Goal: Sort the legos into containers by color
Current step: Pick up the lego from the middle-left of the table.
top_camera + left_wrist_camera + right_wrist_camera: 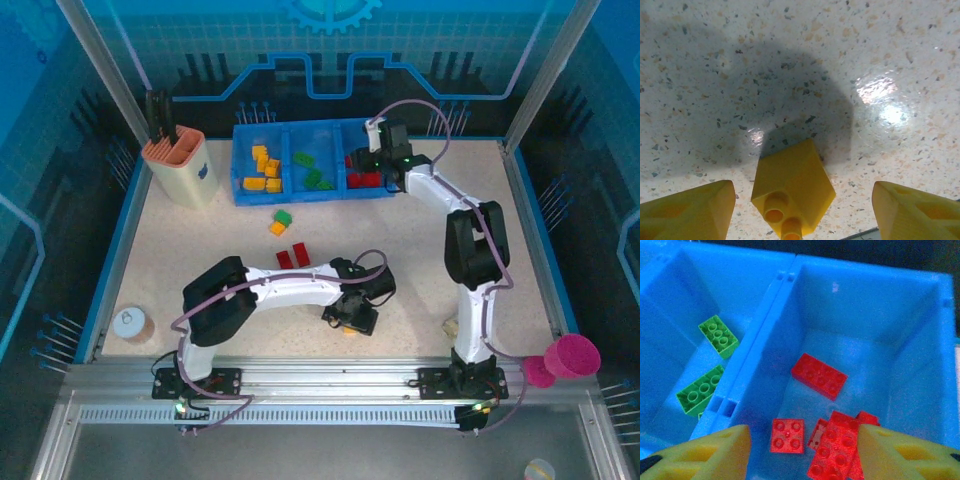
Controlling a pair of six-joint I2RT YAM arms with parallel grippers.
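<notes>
The speckled tabletop point(420, 250), edged by a blue rim point(112, 250), lies mostly open on its right half; the blue tray point(300, 196) sits at the far edge. In the left wrist view the left fingers point(690, 210) stand spread either side of a yellow brick point(795, 185), not touching it. The right fingers point(705, 455) hang apart, empty, over red bricks point(819, 375) in the tray's right compartment, green bricks point(719, 336) next door.

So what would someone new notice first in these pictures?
The blue tray at the far edge of the table, holding bricks sorted by colour. The right gripper hangs open over the red bricks, and the open left gripper straddles a yellow brick nearer the front.
</notes>
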